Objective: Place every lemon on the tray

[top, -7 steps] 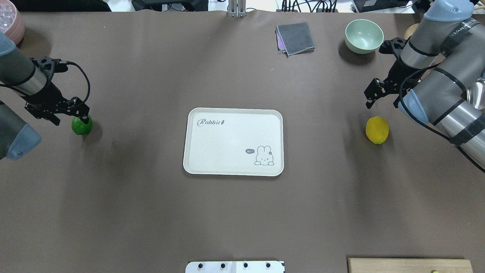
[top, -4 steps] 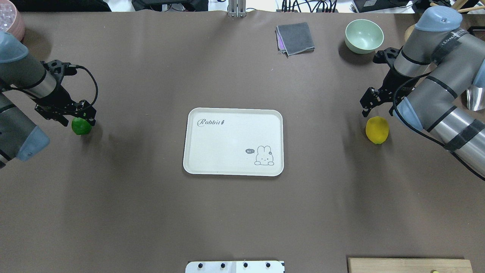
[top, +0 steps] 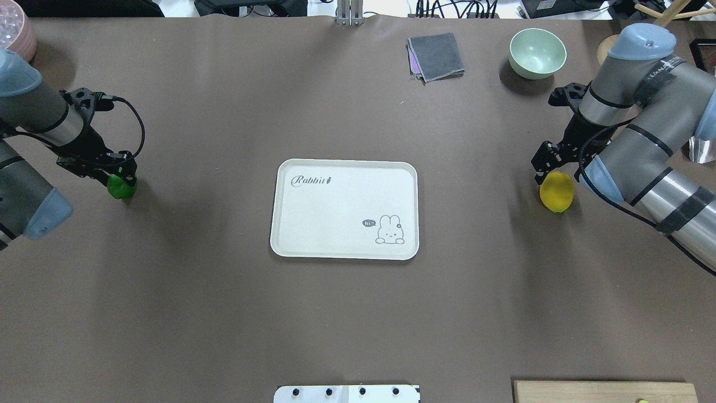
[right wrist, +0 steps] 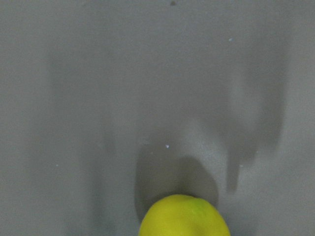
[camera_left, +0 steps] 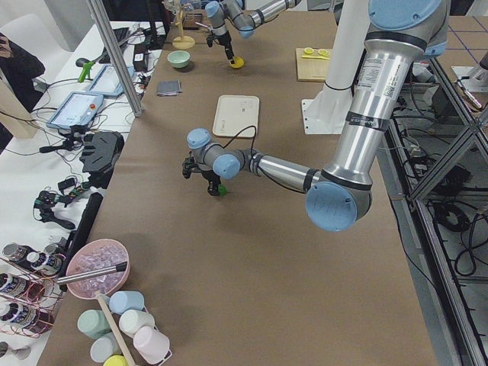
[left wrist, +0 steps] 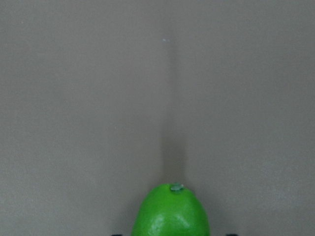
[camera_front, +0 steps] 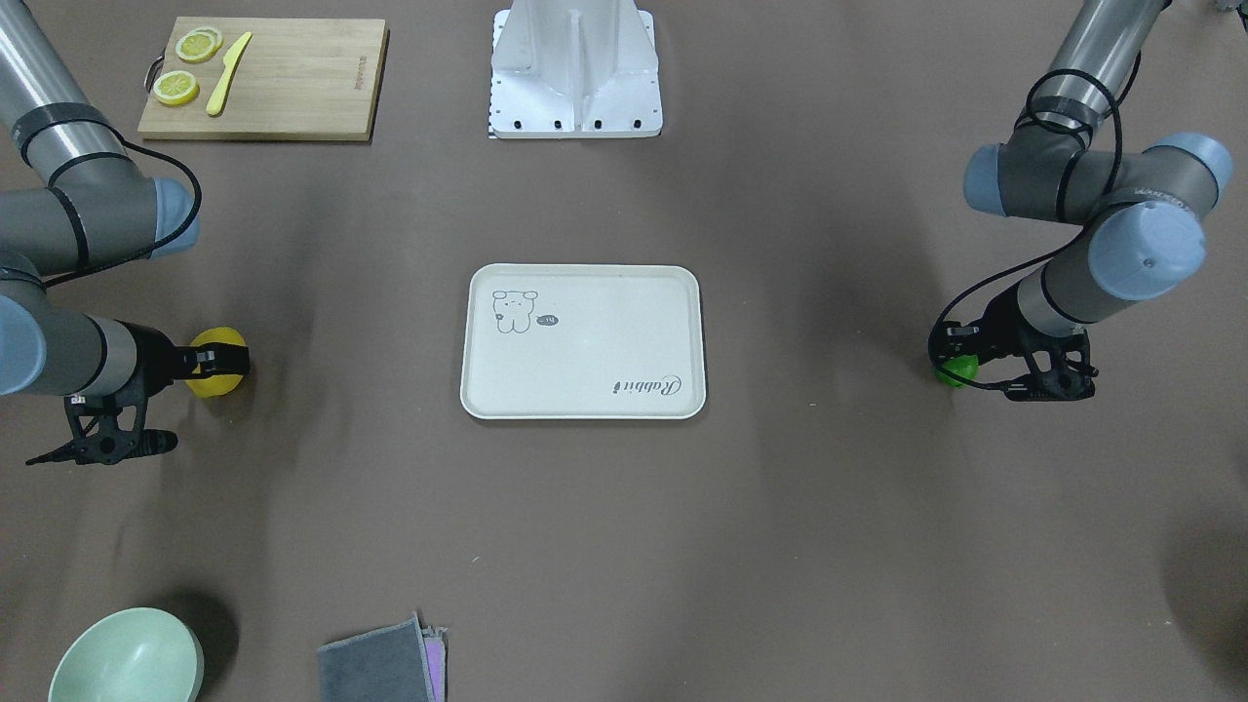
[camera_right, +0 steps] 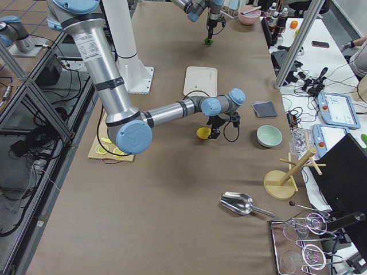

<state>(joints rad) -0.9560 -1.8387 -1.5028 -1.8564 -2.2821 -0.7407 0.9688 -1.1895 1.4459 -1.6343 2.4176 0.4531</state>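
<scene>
Left gripper [top: 120,174] low over green lemon [top: 121,187], fingers apart astride it, not closed. Right gripper [top: 545,161] at yellow lemon [top: 557,193]; spread: wide open. Lemons on table [top: 224,313], at tray's [top: 335,212] 9 and 3 o'clock, overhead. Centre on widest girth, squeeze gently: round, may roll. Lift above tray rim. Only table between; bowl [top: 537,53], cloth [top: 436,56] toward 1 o'clock.

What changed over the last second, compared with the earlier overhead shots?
Both arms came down: the left gripper now straddles the green lemon, and the right gripper has reached the far end of the yellow lemon. Lemons and tray stayed put.
</scene>
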